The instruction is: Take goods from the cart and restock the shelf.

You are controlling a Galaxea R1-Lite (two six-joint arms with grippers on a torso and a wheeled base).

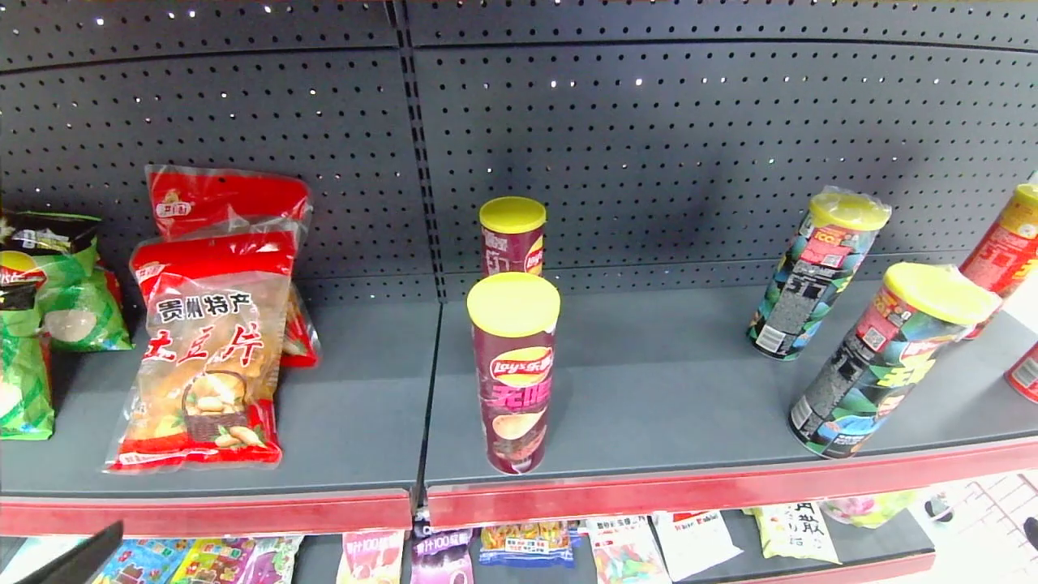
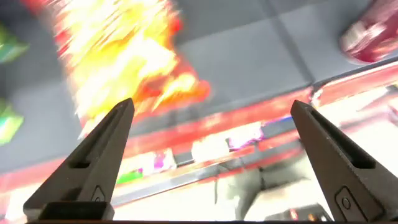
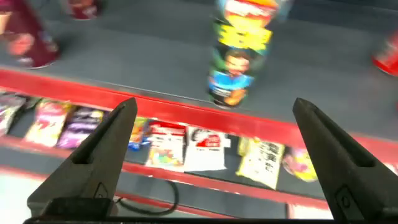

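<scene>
Facing the shelf [image 1: 649,389] with left tool [image 2: 211,101] and right tool [image 3: 214,100] both spread wide and empty, I'd judge the maroon chip can [image 1: 514,373] standing upright at the front edge light, stiff, slick-sided, easily tipped, best gripped mid-body below its yellow lid [image 1: 512,303].

The left tool [image 2: 208,149] was spread wide and empty, its two dark, tapered fingers [image 2: 93,168] well apart. The right tool [image 3: 211,149] was spread just as wide, fingers [image 3: 336,168] well apart, also empty. A dark edge of the left arm [image 1: 73,560] showed at the head view's lower left corner
</scene>
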